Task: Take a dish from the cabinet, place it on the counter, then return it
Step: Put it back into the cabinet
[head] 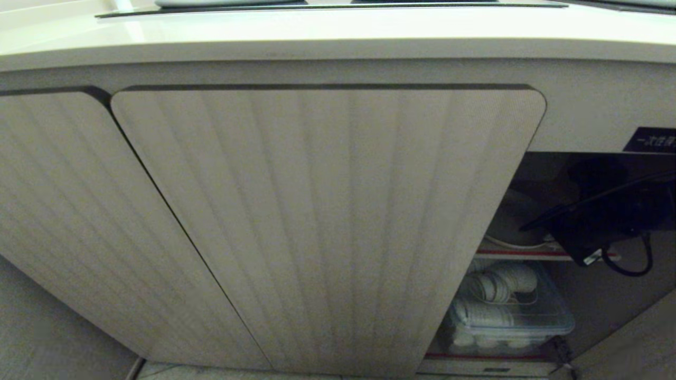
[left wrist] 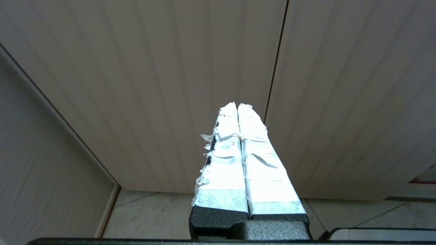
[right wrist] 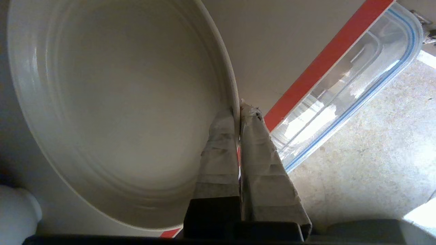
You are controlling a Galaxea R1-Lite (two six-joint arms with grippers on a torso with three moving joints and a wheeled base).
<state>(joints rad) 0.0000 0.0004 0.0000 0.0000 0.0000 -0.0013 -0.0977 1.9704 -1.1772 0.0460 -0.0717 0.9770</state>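
Note:
The cream dish (right wrist: 119,102) fills most of the right wrist view; it lies on the upper shelf (head: 520,255) inside the open right end of the cabinet (head: 317,221). My right gripper (right wrist: 238,110) is shut on the dish's rim, one taped finger over the inside and one on the outside. In the head view the dish (head: 515,229) shows only partly, behind the ribbed door and my dark right arm (head: 597,221). The counter (head: 317,31) runs above the cabinet. My left gripper (left wrist: 237,105) is shut and empty, parked low facing the closed doors.
A clear lidded container (head: 507,316) of white cups sits on the lower shelf, under the dish. A black label (head: 652,140) hangs above the opening. The shelf's front edge (right wrist: 323,58) is red. Tiled floor (left wrist: 153,217) lies below the doors.

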